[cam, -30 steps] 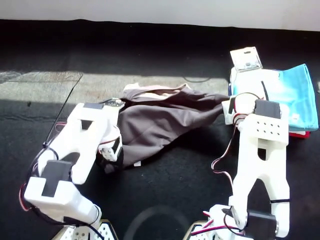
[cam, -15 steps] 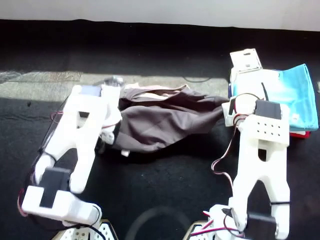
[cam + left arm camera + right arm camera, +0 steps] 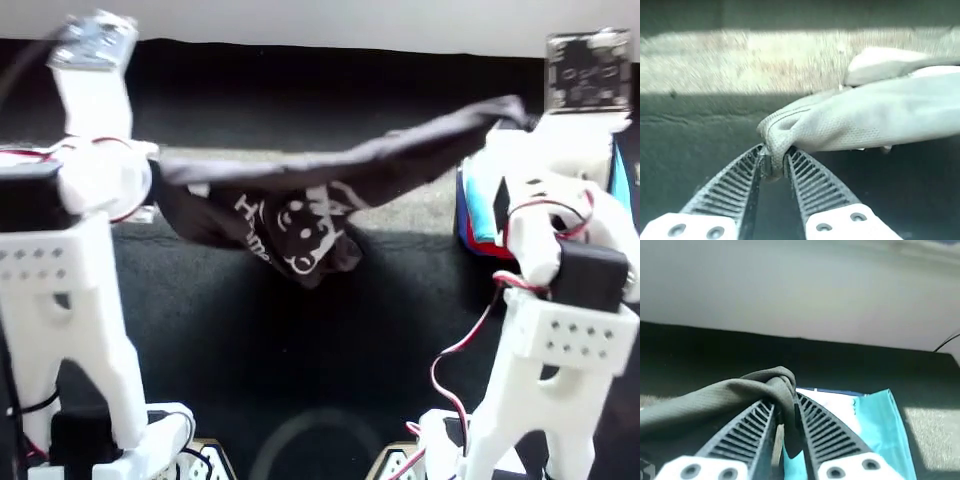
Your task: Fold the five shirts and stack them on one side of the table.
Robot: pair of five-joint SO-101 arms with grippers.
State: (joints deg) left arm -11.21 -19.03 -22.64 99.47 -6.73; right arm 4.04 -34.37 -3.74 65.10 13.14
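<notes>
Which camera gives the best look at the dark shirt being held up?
The high view: the dark shirt hangs stretched out whole, its print sagging in the middle. The left wrist view shows a bunched edge pinched in the left gripper; the right wrist view, a fold in the right gripper.

High cam looks down, wrist cams close-up; all share shirt (image 3: 300,215).

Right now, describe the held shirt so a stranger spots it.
Look above the black table, between the two white arms. The dark shirt hangs stretched from both sets of jaws, white cartoon print on its sagging middle. The other shirts lie folded at the right.
</notes>
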